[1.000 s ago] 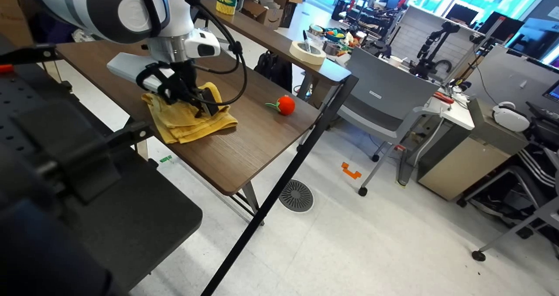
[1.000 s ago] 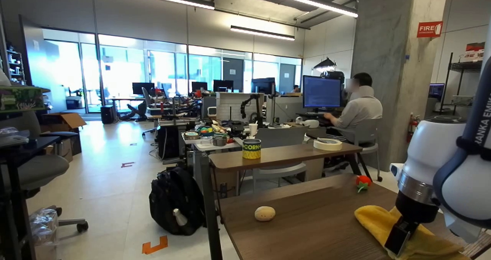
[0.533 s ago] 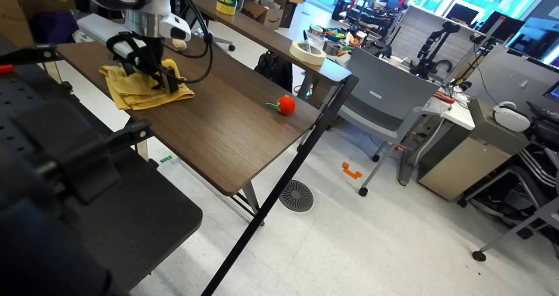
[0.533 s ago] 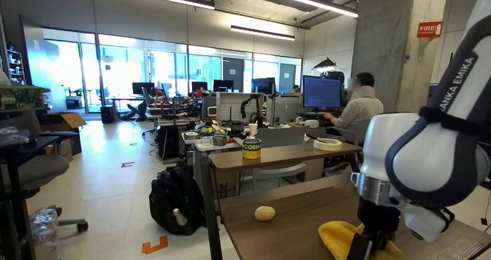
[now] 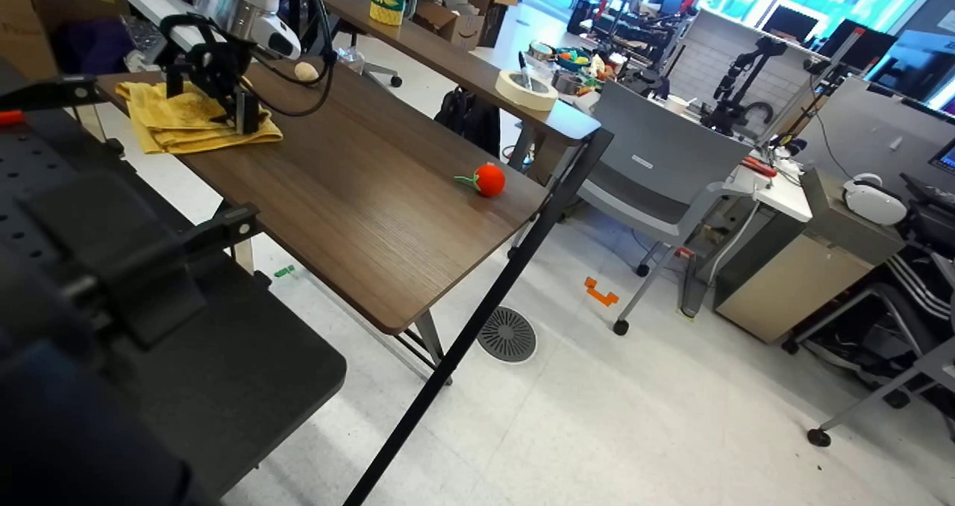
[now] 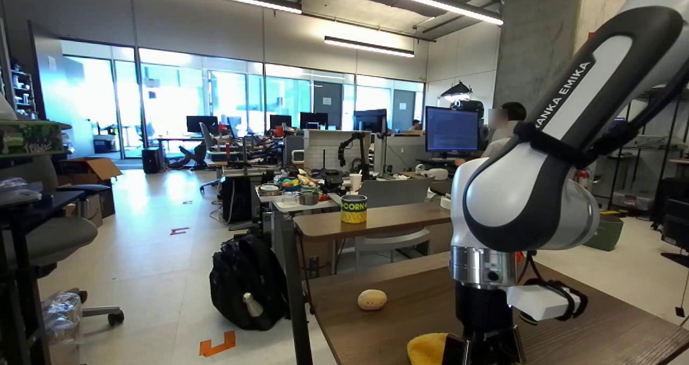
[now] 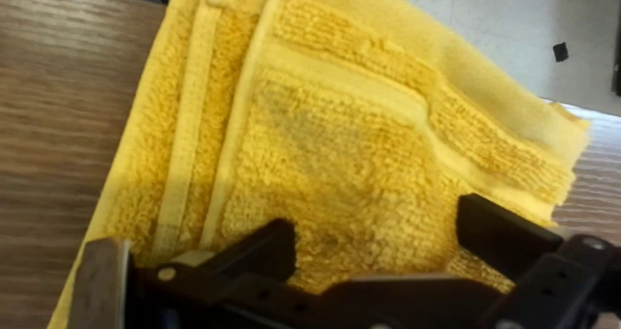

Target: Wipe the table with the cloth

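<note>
Our pincer (image 7: 376,224) stands spread on the folded cloth (image 7: 335,130), pinching none of it; the cloth lies on the worktop (image 5: 373,211), overhanging an edge. To wipe well, we should press evenly and draw it inward in overlapping strokes, clear of the pale ball (image 6: 372,300).

cloth (image 5: 179,124) on table (image 5: 358,185), partly past its edge, under end effector (image 7: 373,216)

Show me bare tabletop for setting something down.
Free: the brown table between the cloth and the red ball, and between that ball and the pale ball. Crowded: the cloth's end, where the end effector is over the folds.
</note>
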Controlling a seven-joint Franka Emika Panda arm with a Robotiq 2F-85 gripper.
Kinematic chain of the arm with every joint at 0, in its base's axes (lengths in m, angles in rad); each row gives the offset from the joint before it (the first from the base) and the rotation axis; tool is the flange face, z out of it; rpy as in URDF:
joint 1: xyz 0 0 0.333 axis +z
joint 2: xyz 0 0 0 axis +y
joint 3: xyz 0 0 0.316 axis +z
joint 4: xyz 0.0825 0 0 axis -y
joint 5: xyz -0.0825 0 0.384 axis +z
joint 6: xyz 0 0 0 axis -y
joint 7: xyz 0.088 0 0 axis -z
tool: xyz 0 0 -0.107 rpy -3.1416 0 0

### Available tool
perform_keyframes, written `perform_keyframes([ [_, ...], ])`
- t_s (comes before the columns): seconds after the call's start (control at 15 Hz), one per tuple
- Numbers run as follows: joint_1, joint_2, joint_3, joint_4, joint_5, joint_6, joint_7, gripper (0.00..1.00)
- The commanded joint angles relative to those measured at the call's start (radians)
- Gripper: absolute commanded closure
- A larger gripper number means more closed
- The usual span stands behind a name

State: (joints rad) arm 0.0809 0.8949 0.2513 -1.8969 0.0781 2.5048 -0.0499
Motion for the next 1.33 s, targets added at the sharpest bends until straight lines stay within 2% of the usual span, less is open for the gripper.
perform_keyframes([
  [0.0, 0.013, 0.119, -0.058, 0.126, 0.021, -0.057, 0.024, 0.00],
  [0.47, -0.055, 0.129, -0.224, 0.198, 0.013, -0.048, 0.123, 0.00],
  [0.67, -0.080, 0.150, -0.246, 0.229, 0.010, -0.066, 0.126, 0.00],
  [0.8, -0.069, 0.154, -0.237, 0.237, 0.003, -0.058, 0.131, 0.00],
  [1.0, -0.014, 0.149, -0.212, 0.236, -0.008, -0.043, 0.145, 0.00],
  [1.27, 0.101, 0.121, -0.179, 0.217, -0.035, -0.023, 0.159, 0.00],
])
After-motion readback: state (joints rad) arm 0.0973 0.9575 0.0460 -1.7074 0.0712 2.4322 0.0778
